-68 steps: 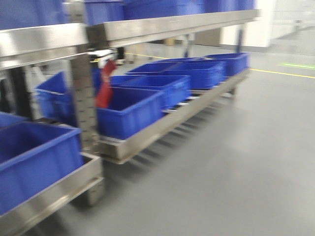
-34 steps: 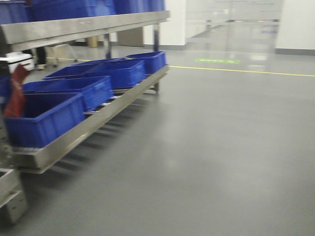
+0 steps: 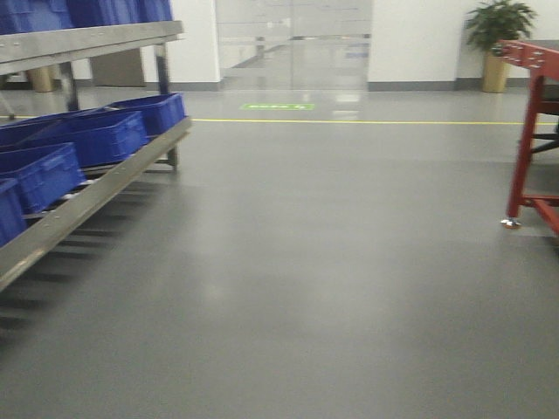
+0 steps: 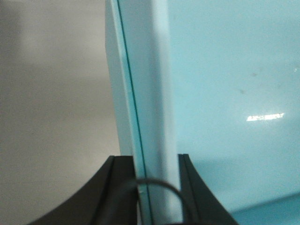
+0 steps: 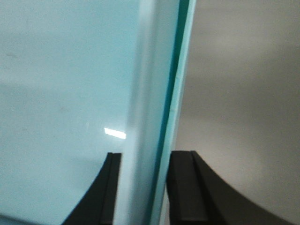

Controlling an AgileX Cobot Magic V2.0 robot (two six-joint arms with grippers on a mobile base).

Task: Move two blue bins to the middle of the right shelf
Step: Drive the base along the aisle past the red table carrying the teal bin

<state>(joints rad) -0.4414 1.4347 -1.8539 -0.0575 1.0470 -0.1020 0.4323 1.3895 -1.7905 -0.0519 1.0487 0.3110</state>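
The left gripper [image 4: 157, 166] is clamped on the upright wall of a pale blue bin [image 4: 229, 84], held over the floor. The right gripper [image 5: 143, 161] pinches a wall likewise. Darker bins [image 3: 96, 138] line the shelf [image 3: 96, 188]; their contents are unclear.

Held bin [image 4: 220, 84] and red rack [image 3: 527, 148] mostly beyond their views' edges

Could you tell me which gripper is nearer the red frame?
Probably right gripper, clamping the bin's right wall; left gripper clamps its left wall; red frame stands rightward.
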